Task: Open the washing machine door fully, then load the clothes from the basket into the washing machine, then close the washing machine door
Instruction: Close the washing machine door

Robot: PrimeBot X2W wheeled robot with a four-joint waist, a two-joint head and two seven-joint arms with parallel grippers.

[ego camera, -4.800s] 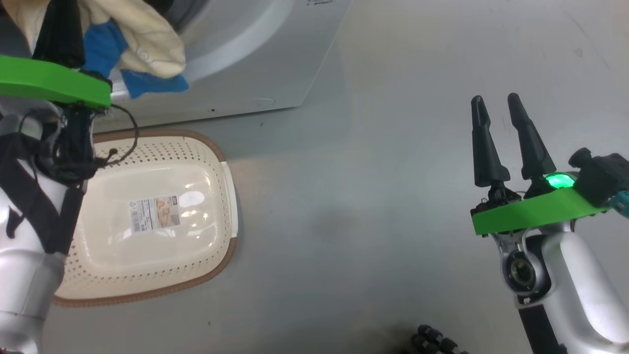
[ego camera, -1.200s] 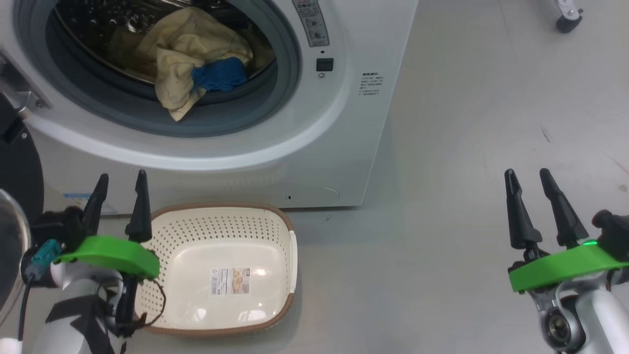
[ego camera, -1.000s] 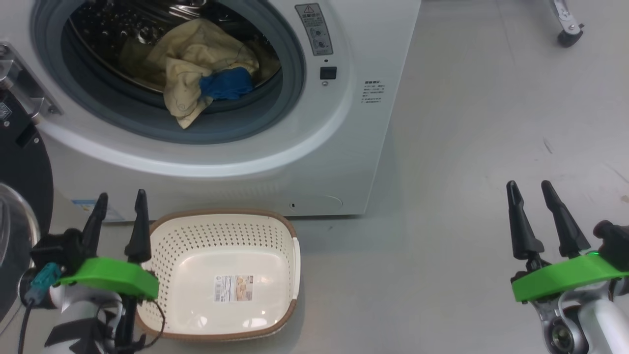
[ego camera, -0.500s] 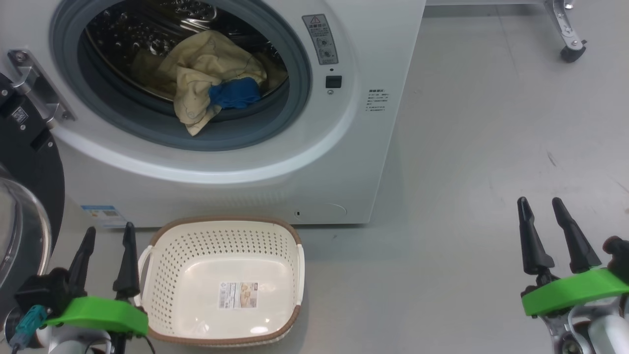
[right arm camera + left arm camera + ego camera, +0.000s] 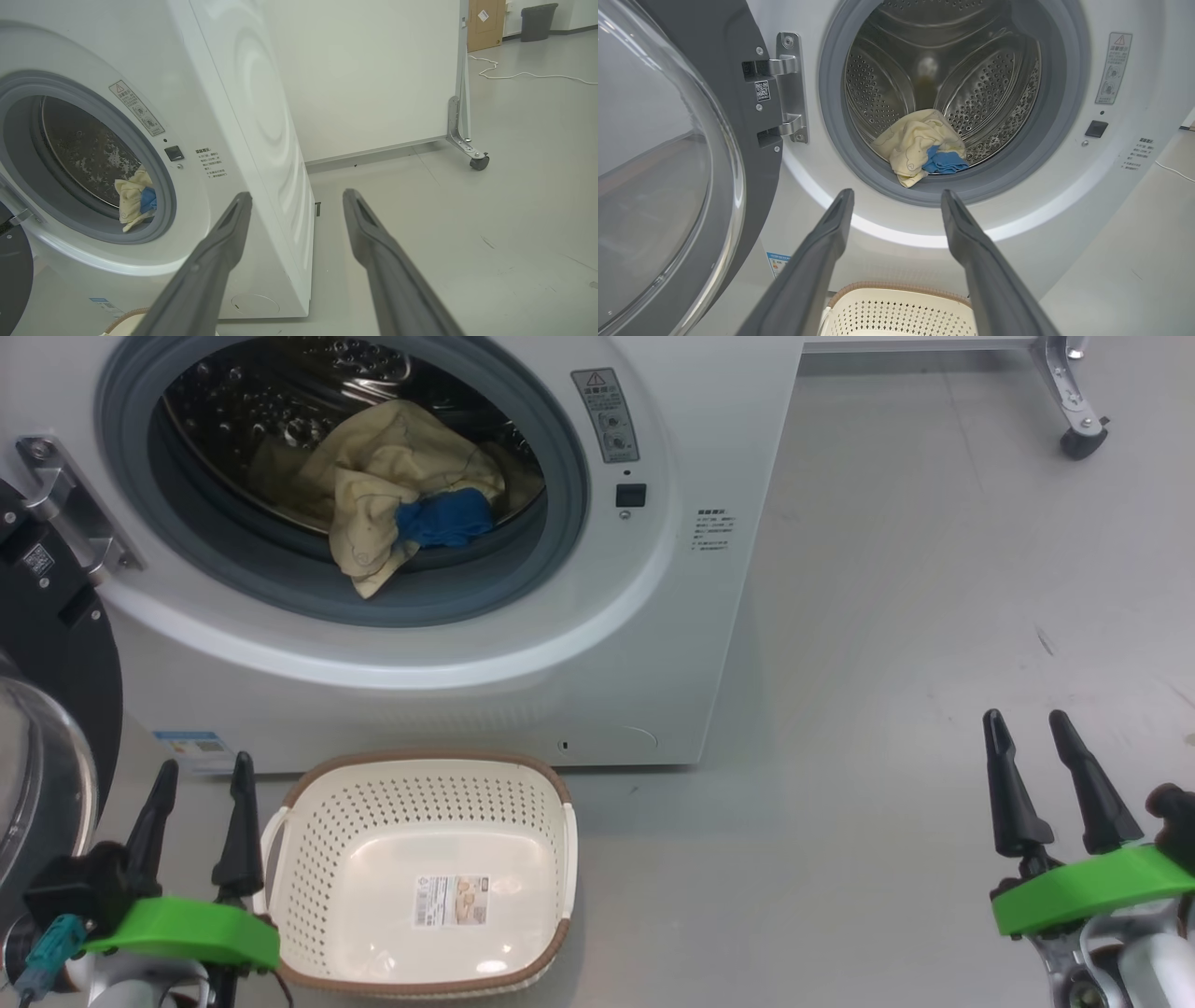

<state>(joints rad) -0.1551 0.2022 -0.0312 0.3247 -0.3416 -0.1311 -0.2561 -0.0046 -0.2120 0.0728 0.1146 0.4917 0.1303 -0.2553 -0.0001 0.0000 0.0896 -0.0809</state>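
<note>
my claw (image 5: 896,195) gapes wide, holding nothing. at twelve o'clock the clothes (image 5: 915,142) lie inside the washing machine (image 5: 1069,196); the washing machine door (image 5: 658,186) stands swung out at nine, the basket (image 5: 901,305) at six.

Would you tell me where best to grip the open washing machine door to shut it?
Probably take the washing machine door by its black rim, far from the hinge, left hand approaching from the left; the bulging glass bowl offers no purchase.

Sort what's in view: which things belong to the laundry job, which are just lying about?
Job:
washing machine
open door
yellow-and-blue clothes
empty basket

Lying about:
wheeled white panel
floor cable
cardboard box
dark bin
</note>
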